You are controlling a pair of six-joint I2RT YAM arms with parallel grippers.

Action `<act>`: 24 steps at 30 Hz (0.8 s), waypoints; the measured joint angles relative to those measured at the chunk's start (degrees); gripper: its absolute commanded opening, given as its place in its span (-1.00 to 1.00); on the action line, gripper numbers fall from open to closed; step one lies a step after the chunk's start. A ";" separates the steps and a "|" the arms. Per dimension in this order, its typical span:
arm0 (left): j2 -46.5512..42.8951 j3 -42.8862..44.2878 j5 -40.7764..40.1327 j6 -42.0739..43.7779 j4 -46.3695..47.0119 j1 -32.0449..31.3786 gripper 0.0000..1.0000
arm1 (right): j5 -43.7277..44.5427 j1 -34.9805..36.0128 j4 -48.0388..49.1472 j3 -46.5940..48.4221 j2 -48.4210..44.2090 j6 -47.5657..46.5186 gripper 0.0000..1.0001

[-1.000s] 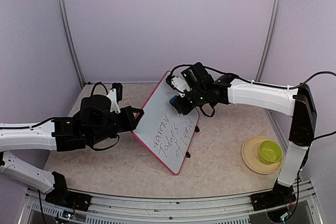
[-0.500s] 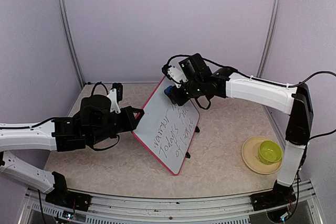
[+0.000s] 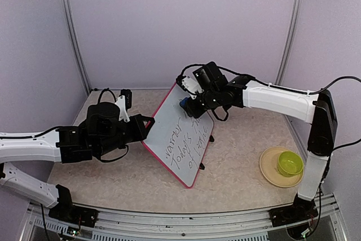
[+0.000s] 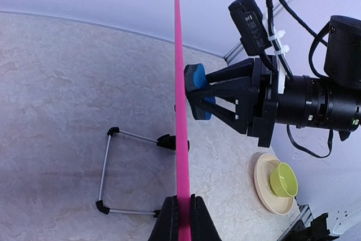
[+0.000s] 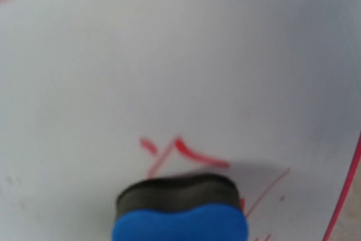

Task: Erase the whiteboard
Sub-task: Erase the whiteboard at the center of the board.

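Observation:
The whiteboard (image 3: 177, 142) stands tilted on its stand, white with a pink rim and dark handwriting on its lower part. My left gripper (image 3: 148, 126) is shut on its left rim; in the left wrist view the rim (image 4: 179, 83) runs edge-on between the shut jaws of that gripper (image 4: 181, 218). My right gripper (image 3: 186, 103) is shut on a blue eraser (image 4: 196, 77) with a black felt face, pressed against the board near its top corner. In the right wrist view the eraser (image 5: 180, 213) sits on the white surface (image 5: 169, 55) just below faint red marks (image 5: 189, 152).
A beige plate (image 3: 269, 169) with a green bowl (image 3: 289, 163) sits at the right; it also shows in the left wrist view (image 4: 260, 182). The board's wire stand (image 4: 104, 167) rests on the table behind it. Enclosure walls stand at the back and both sides.
My right gripper moved the eraser up the board toward its top corner, then back down a little. The left gripper and the board have not moved.

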 measured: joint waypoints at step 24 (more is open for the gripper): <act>0.22 0.02 -0.46 -0.42 -0.35 0.22 -1.00 | -1.79 -3.19 2.12 -2.10 1.55 -0.59 -1.00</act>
